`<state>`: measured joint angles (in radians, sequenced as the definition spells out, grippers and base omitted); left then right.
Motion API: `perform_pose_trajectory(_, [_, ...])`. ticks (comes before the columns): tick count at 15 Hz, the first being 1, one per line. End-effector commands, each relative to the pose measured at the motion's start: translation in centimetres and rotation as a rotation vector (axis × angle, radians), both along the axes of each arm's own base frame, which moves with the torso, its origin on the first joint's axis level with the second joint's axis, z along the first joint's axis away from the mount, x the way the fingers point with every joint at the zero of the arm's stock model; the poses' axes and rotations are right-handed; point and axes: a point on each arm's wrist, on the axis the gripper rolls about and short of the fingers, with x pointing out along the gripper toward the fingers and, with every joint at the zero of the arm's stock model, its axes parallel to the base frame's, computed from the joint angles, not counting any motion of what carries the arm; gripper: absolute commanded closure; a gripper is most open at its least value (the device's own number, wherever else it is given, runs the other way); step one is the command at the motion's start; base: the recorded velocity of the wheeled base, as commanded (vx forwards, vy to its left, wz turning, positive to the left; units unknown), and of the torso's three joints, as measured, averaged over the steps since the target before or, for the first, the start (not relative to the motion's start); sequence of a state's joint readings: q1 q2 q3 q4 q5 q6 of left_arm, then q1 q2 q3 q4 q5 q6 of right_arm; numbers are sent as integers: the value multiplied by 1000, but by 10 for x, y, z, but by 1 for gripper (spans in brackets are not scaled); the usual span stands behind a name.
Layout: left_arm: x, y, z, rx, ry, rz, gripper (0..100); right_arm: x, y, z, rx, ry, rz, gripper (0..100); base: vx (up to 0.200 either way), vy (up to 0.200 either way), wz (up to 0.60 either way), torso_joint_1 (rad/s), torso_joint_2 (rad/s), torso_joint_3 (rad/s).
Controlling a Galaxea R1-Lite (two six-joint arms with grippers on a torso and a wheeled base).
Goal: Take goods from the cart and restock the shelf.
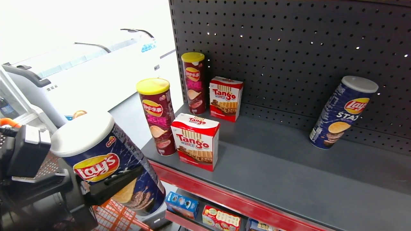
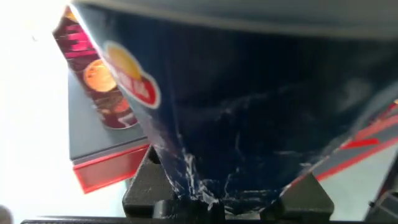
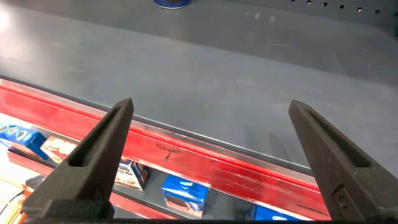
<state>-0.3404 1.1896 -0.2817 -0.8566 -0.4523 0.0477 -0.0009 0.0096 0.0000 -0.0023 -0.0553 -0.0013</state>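
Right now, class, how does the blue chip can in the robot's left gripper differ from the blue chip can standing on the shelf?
The held can is clamped in the left gripper; the shelf can stands free. The held can is off the shelf, in front of its left end; the shelf can sits on it at the right, by the pegboard. Both are dark blue tubes with white lids.

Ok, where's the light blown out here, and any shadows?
Head view: the freezer and room behind it wash out to white; bright spots shine through the pegboard holes. Left wrist view: white glare beside the held blue can. Right wrist view: even light, faint shadow on the shelf.
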Motion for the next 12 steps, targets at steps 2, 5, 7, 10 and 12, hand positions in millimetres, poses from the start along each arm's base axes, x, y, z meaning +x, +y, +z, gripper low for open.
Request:
perform_pose_trajectory(2, [1, -2, -1, 1, 4, -60, 100, 0, 0, 0, 0, 0, 1, 0, 0, 0, -600, 2, 2, 5])
perform_pose_trajectory(5, [-3, -7, 0, -4, 3, -143, 100, 0, 0, 0, 0, 0, 1, 0, 0, 0, -600, 1, 2, 7])
perform_pose_trajectory(7, [-5, -11, 0, -8, 1, -203, 100, 0, 0, 0, 0, 0, 1, 0, 0, 0, -600, 10, 3, 5])
perform_pose_trajectory(10, [-5, -12, 1, -9, 1, -219, 100, 0, 0, 0, 0, 0, 1, 0, 0, 0, -600, 5, 1, 2])
perform_pose_trajectory(12, [-5, -12, 1, -9, 1, -218, 100, 0, 0, 0, 0, 0, 1, 0, 0, 0, -300, 1, 1, 1])
